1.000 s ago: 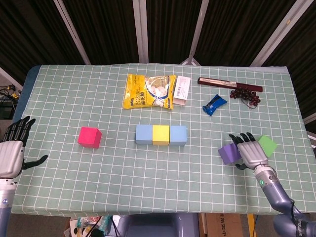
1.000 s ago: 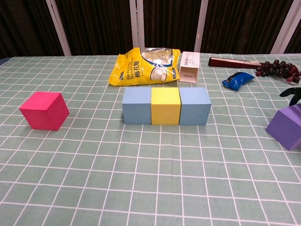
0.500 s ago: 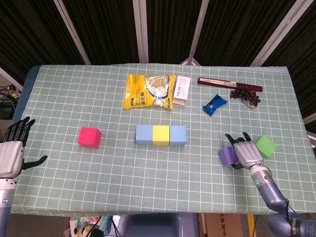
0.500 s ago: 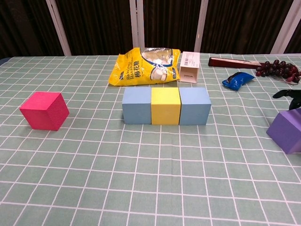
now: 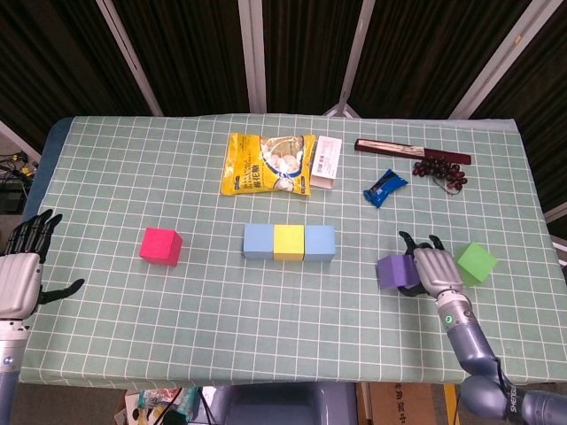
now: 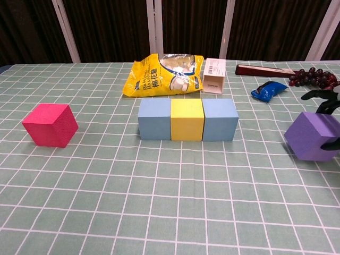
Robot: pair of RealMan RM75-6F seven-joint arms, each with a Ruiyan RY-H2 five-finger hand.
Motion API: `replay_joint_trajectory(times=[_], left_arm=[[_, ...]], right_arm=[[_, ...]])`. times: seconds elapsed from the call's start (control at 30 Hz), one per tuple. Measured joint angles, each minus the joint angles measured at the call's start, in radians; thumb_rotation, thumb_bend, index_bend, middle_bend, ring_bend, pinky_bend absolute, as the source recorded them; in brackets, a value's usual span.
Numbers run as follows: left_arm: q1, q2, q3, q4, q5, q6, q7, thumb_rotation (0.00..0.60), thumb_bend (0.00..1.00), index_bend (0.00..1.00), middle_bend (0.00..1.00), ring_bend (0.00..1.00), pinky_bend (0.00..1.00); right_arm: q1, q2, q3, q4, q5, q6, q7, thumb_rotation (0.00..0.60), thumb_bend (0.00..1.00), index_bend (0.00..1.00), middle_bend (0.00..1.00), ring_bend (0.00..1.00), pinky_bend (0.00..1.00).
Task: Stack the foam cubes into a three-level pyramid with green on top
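Purple foam cube (image 5: 391, 271) looks light and squishy; right robot hand (image 5: 433, 269) grips its side faces, left robot hand (image 5: 19, 276) spread empty.

Chinese characters, unreadable, on yellow snack bag (image 6: 162, 73)

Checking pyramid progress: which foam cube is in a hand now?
The purple cube, gripped by the right hand; the pink, blue, yellow and green cubes are untouched.

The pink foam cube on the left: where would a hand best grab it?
Probably from above, pinching two opposite flat sides of the pink foam cube. It sits flat and alone on the checked tablecloth, so every side is free; the left hand is nearest.
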Motion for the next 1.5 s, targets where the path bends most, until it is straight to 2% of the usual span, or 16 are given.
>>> replay_joint_trajectory(times=[0.33,0.63,1.1,1.3,1.5], left_arm=[[0.002,0.003,0.000,0.001,0.001,0.001,-0.008,0.600,0.02,0.00,0.00,0.00,0.00],[0.002,-0.006,0.009,0.026,0.001,-0.007,-0.009,0.600,0.03,0.00,0.00,0.00,0.00],[0.002,-0.008,0.007,0.031,-0.001,-0.009,-0.018,0.600,0.02,0.00,0.00,0.00,0.00],[0.001,-0.008,0.007,0.031,-0.006,-0.013,-0.018,0.600,0.02,0.00,0.00,0.00,0.00],[0.000,-0.008,0.004,0.032,-0.013,-0.017,-0.027,0.600,0.02,0.00,0.00,0.00,0.00]], right_arm=[[0.083,-0.036,0.046,-0.055,0.197,0.070,-0.163,0.600,0.22,0.03,0.43,0.24,0.00],[0.127,-0.083,0.061,-0.029,0.291,0.135,-0.242,0.600,0.22,0.03,0.43,0.24,0.00],[0.162,-0.144,0.079,0.035,0.343,0.155,-0.281,0.600,0.22,0.03,0.44,0.25,0.00],[0.189,-0.129,0.105,-0.012,0.353,0.183,-0.321,0.600,0.22,0.03,0.44,0.25,0.00],[0.227,-0.098,0.145,-0.114,0.396,0.244,-0.391,0.600,0.22,0.03,0.45,0.25,0.00]])
